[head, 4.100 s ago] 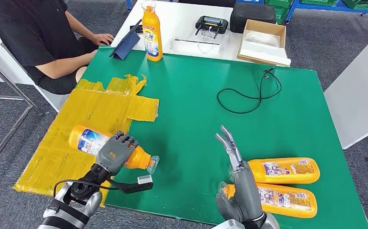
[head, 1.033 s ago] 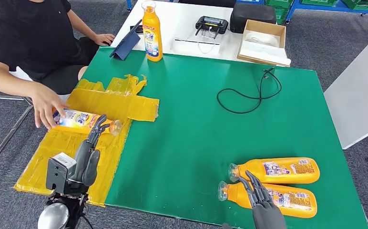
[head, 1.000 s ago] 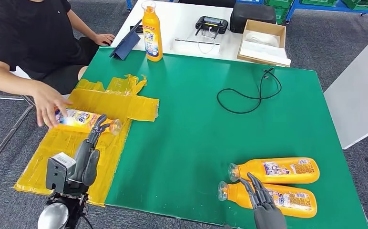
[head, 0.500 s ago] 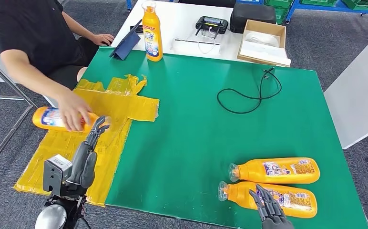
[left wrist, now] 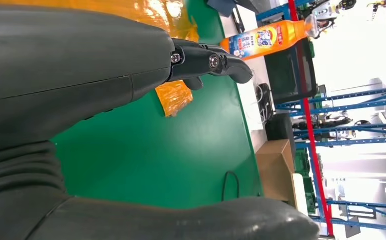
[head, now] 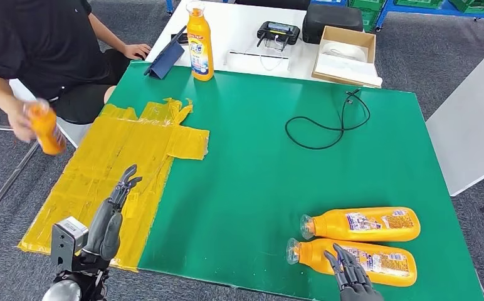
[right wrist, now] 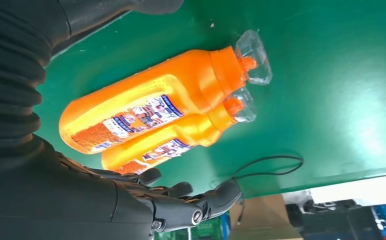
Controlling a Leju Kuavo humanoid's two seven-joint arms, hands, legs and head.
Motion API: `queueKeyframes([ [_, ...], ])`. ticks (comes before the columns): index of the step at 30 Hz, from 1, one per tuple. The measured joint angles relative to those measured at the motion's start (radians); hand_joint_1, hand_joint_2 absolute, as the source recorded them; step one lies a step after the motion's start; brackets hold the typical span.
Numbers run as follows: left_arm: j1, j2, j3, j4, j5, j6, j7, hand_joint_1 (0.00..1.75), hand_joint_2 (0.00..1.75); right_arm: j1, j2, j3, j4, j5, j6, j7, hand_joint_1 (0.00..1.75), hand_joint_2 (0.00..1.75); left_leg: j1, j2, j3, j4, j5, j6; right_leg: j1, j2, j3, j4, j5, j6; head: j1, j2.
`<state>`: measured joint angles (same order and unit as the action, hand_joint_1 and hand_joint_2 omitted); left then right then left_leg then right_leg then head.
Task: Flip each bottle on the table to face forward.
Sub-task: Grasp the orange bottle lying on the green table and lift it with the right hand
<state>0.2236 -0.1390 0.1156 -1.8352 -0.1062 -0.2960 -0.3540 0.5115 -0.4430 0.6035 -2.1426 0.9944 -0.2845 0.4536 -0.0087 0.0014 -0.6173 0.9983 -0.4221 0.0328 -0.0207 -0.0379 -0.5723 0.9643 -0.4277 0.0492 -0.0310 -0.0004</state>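
Observation:
Two orange bottles lie side by side at the table's front right, caps to the left: the farther bottle [head: 365, 224] [right wrist: 151, 107] and the nearer bottle [head: 358, 260] [right wrist: 171, 142]. My right hand [head: 350, 282] [right wrist: 181, 207] is low at the front edge, fingers spread over the nearer bottle and holding nothing. Also holding nothing, my left hand [head: 106, 222] [left wrist: 131, 75] hovers over the yellow taped sheet [head: 120, 163] with its fingers stretched out. A third orange bottle [head: 200, 44] [left wrist: 266, 37] stands upright at the back. A person at the left holds another orange bottle [head: 44, 127] off the table.
A black cable [head: 327, 125] loops on the green table [head: 258, 157] at the back right. Behind it on a white table are a cardboard box [head: 346, 47], a black device [head: 278, 31] and a blue tablet case [head: 164, 59]. A white surface [head: 471, 125] stands to the right.
The person has lifted the bottle off the yellow sheet and carried it left, off the table. My left hand has risen and my right hand has come down.

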Motion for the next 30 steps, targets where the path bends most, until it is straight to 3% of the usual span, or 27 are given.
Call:
queueKeyframes([
  [5,-0.001,0.001,0.008,0.004,0.005,-0.009,0.005,0.0,0.0,0.019,0.012,-0.029,0.003,-0.002,0.0,-0.012,0.0,1.75,0.0,-0.001,0.0,0.0,0.0,0.0,0.0,0.0,-0.001,0.0,0.0,0.001,0.0,0.0],
  [20,-0.022,0.014,0.008,0.005,0.041,-0.007,0.027,0.0,0.0,0.095,-0.043,-0.105,-0.014,-0.058,-0.018,-0.021,0.0,1.75,0.0,0.0,0.0,0.0,0.0,0.0,0.0,0.0,0.0,0.0,-0.001,0.001,0.0,0.0],
  [30,-0.021,0.02,0.007,0.005,0.062,-0.012,0.021,0.0,0.0,0.132,-0.102,-0.103,-0.029,-0.066,-0.039,0.046,0.0,1.75,-0.001,-0.001,0.0,0.0,0.0,0.0,0.0,0.0,0.0,0.0,-0.001,0.002,0.0,0.0],
])
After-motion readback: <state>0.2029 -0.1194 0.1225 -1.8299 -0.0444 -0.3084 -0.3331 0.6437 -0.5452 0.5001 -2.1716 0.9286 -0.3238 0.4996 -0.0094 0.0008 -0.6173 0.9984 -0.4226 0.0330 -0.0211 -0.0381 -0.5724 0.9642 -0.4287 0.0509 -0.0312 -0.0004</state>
